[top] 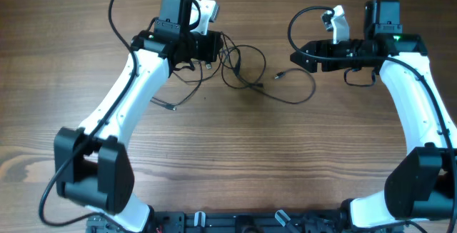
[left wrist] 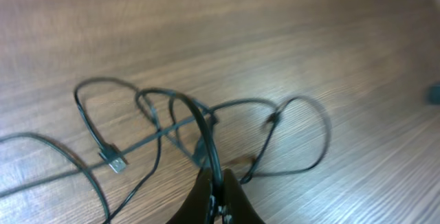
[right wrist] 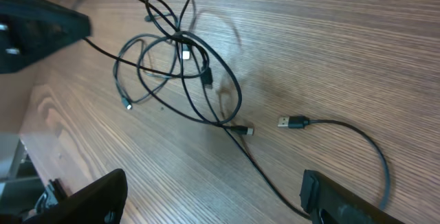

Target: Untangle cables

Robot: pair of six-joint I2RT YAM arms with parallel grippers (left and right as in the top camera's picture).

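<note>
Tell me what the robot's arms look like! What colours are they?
Both the left arm and right arm have smooth white tubes with chunky black joints. Each ends in a black gripper: left gripper, right gripper. Thick black cables loop from them, and a small green light glows on the right one.

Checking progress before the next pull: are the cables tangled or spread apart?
Mostly tangled. The cables cross in overlapping loops; only two plug ends lie clear of the knot.
</note>
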